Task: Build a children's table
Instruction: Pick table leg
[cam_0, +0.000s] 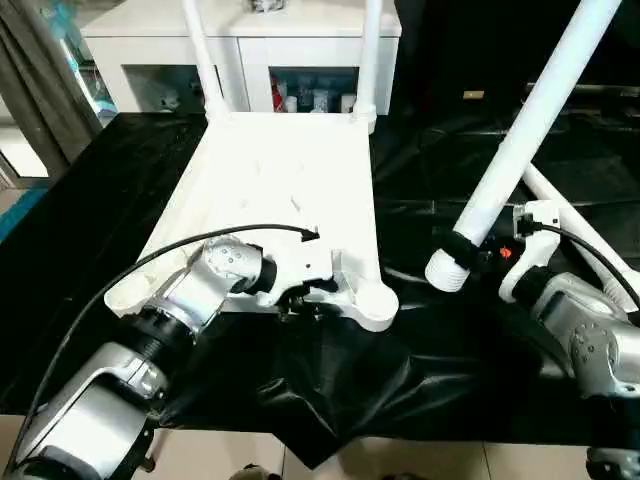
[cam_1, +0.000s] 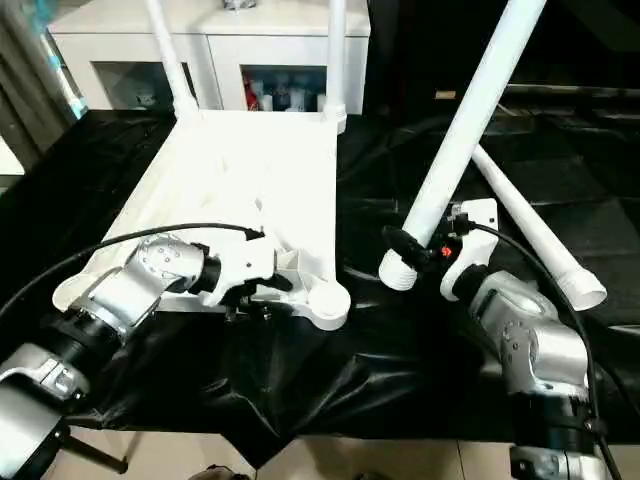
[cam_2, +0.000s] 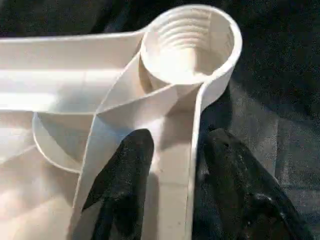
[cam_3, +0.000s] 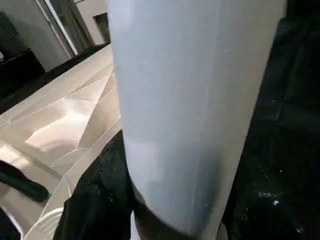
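Observation:
The white table top (cam_0: 290, 190) lies upside down on black cloth, with two legs (cam_0: 200, 60) (cam_0: 370, 60) standing in its far corners. My left gripper (cam_0: 300, 300) is shut on the near rim, one finger (cam_2: 130, 165) inside the wall and one outside, just short of the near-right threaded corner socket (cam_2: 190, 45). That socket (cam_0: 375, 305) holds nothing. My right gripper (cam_0: 480, 250) is shut on a third leg (cam_0: 530, 120), held tilted. The leg's ribbed lower end (cam_0: 445, 272) hangs to the right of the socket, apart from it. A fourth leg (cam_1: 530, 220) lies on the cloth beyond my right arm.
A white glass-door cabinet (cam_0: 240, 30) stands right behind the table top. The black cloth (cam_0: 330, 400) hangs in folds over the front edge below my arms. A grey curtain (cam_0: 30, 90) is at the far left.

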